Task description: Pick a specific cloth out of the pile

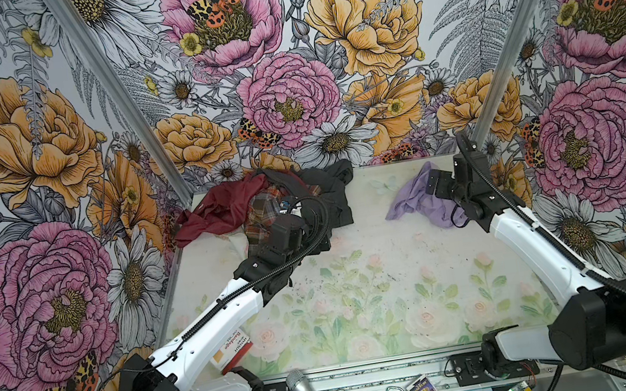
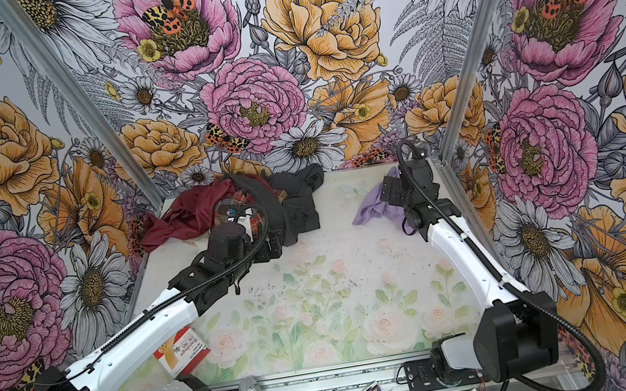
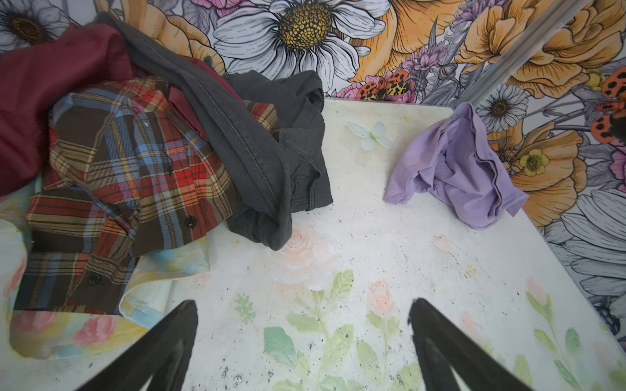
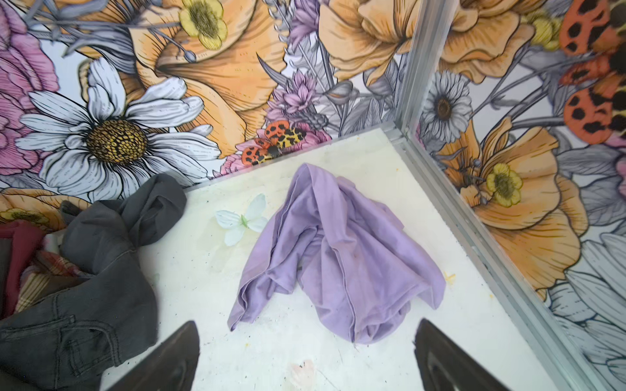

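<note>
Floral walls box in a speckled white bench (image 1: 373,246). The left tool (image 3: 303,303) and right tool (image 4: 306,325) stand spread wide, empty. Just beyond the right tool the cloth (image 4: 338,257) lies crumpled, well apart from the pile (image 3: 135,162); light and limp, probably best pinched at a raised fold.

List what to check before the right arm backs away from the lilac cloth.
1. The cloth lies apart from the pile: ok.
2. The right gripper is open and holds nothing: ok.
3. The left gripper is open and empty: ok.
4. The cloth is wholly on the table: ok.
5. The cloth is free of the right gripper: ok in the right wrist view; partly hidden in both top views.
</note>
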